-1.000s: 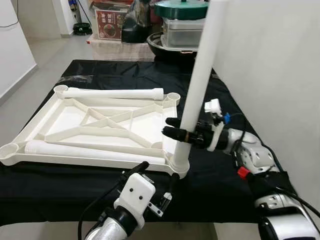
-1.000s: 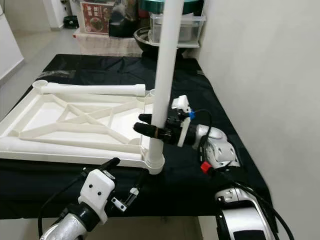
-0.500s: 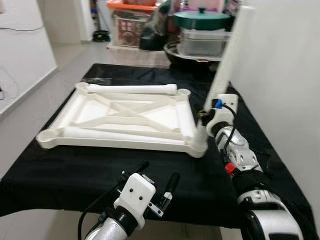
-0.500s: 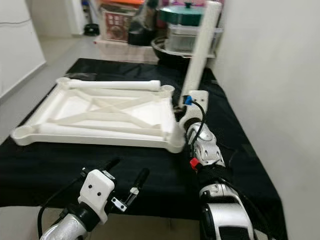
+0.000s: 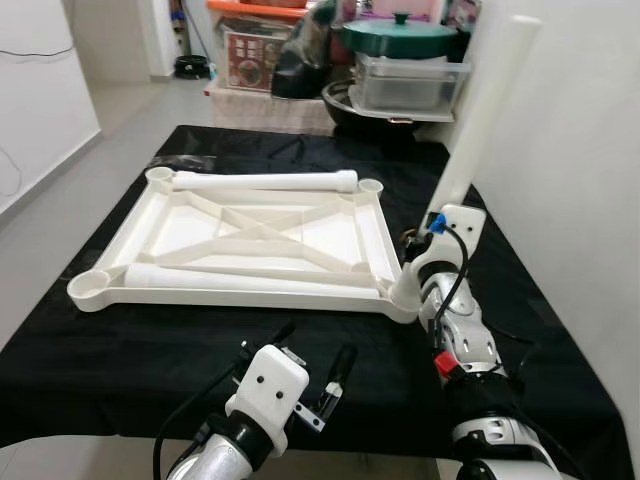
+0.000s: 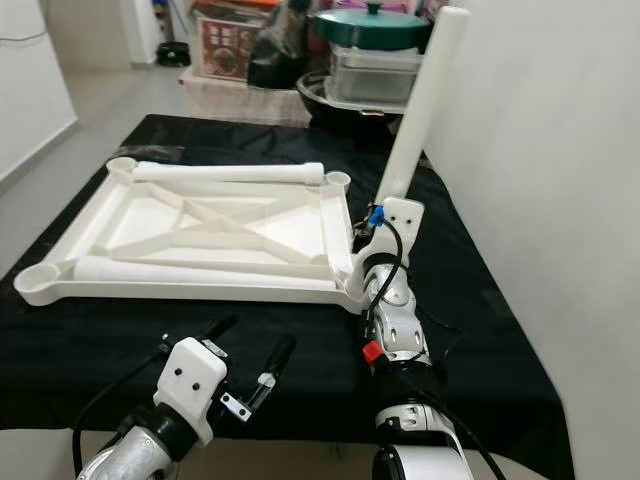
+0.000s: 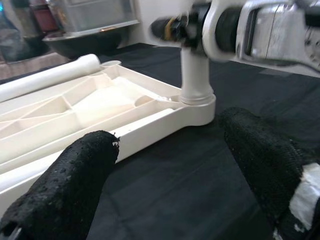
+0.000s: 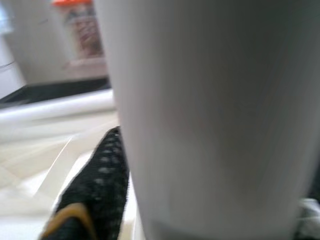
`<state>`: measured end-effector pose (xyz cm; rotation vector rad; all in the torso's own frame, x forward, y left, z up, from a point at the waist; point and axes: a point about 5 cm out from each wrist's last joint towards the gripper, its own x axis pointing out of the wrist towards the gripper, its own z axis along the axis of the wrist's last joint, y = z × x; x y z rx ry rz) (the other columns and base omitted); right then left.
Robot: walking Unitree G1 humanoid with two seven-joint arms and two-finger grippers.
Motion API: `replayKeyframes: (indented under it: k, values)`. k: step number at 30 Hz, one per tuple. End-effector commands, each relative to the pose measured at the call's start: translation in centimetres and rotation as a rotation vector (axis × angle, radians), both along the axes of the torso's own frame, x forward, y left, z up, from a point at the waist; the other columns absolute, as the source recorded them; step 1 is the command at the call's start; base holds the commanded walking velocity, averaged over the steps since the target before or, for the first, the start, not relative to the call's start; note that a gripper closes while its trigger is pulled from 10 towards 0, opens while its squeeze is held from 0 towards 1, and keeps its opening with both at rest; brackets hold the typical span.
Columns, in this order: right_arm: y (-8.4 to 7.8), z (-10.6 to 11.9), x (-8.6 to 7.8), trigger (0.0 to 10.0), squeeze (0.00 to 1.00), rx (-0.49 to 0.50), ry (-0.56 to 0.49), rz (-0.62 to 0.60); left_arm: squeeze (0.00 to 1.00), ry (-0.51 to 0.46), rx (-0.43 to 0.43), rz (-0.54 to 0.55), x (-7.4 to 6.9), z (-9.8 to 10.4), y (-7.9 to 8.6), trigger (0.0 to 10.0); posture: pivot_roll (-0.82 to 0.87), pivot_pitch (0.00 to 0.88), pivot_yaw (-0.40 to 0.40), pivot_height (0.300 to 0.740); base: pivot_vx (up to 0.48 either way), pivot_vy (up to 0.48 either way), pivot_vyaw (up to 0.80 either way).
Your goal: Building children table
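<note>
Table top [image 5: 240,235], white plastic and upside down, lies flat on the black cloth [image 5: 130,350] with its ribbed underside facing you. Your right gripper [image 7: 192,25] is clamped around the leg [image 5: 480,130] that stands in the near right corner socket [image 5: 402,293], gripping it low, just above the collar. The leg leans away from the top towards the wall, so it looks not fully seated. To finish this step well, bring the leg upright over the socket first, then press straight down along its length; pushing while it leans will likely jam it or lift that corner. Your left gripper [image 5: 318,372] hangs with its fingers spread, holding nothing, just in front of the near edge; you could rest it on the frame beside the socket to keep the top from sliding on the cloth.

Two more legs lie on the top: one along the far edge [image 5: 265,181], one along the near edge [image 5: 240,282]. The other three corner sockets stand empty.

Beyond the table, a clear lidded box [image 5: 410,80] carries a green pot lid [image 5: 400,33] on top; what the box holds cannot be made out
</note>
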<state>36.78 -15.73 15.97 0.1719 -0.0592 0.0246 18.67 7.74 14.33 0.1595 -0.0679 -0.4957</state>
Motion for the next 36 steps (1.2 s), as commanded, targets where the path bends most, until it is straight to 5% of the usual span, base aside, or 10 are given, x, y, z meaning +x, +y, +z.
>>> replayKeyframes:
  k: [1, 5, 6, 15, 19, 20, 21, 30, 35, 36]
  values:
    - [0.7, 1.0, 0.4, 10.0, 0.00, 0.052, -0.043, 0.144, 0.00, -0.007, 0.006, 0.000, 0.0, 0.0, -0.1, 10.0, 0.14, 0.043, -0.071, 0.740, 0.000, 0.000, 0.00]
    - [2.0, 1.2, -0.8, 10.0, 0.00, 0.090, -0.049, 0.514, 0.00, -0.007, 0.005, -0.001, 0.0, 0.0, -0.1, 10.0, 0.14, 0.044, -0.071, 0.740, 0.000, 0.000, 0.00]
    - [1.7, 0.9, -1.9, 10.0, 0.00, 0.058, -0.026, 0.736, 0.00, -0.007, 0.004, -0.001, 0.0, 0.0, -0.1, 10.0, 0.14, 0.044, -0.072, 0.740, 0.000, 0.000, 0.00]
    - [1.1, 0.0, -4.1, 10.0, 0.00, -0.060, 0.059, 1.164, 0.00, -0.008, 0.006, 0.000, -0.1, 0.0, -0.1, 10.0, 0.15, 0.046, -0.074, 0.740, 0.000, 0.000, 0.00]
    - [1.8, -1.0, -3.2, 10.0, 0.00, -0.154, 0.088, 1.121, 0.00, -0.009, 0.007, 0.003, -0.1, 0.1, 0.0, 10.0, 0.15, 0.047, -0.073, 0.740, 0.000, 0.000, 0.00]
    - [2.0, -1.3, -3.1, 3.8, 0.00, -0.180, 0.085, 1.117, 0.00, -0.010, 0.008, 0.003, -0.1, 0.1, 0.0, 10.0, 0.16, 0.045, -0.073, 0.740, 0.000, 0.000, 0.00]
    - [2.2, -1.6, -3.2, 0.0, 0.00, -0.189, 0.098, 1.124, 0.00, -0.011, 0.008, 0.003, -0.1, 0.1, 0.0, 10.0, 0.16, 0.046, -0.074, 0.740, 0.000, 0.000, 0.00]
    - [2.3, -1.7, -2.2, 0.0, 0.00, -0.216, 0.075, 0.957, 0.00, -0.010, 0.008, 0.004, 0.0, 0.1, 0.0, 10.0, 0.16, 0.046, -0.074, 0.740, 0.000, 0.000, 0.00]
    - [0.1, -0.9, 0.4, 0.0, 0.00, -0.142, 0.082, 0.472, 0.00, -0.009, 0.009, 0.002, -0.1, 0.0, 0.0, 10.0, 0.15, 0.041, -0.069, 0.740, 0.000, 0.000, 0.00]
    - [-1.4, -1.5, 0.9, 0.0, 0.00, -0.160, 0.146, 0.246, 0.00, -0.009, 0.009, 0.001, -0.1, 0.0, 0.0, 10.0, 0.15, 0.036, -0.071, 0.740, 0.000, 0.000, 0.00]
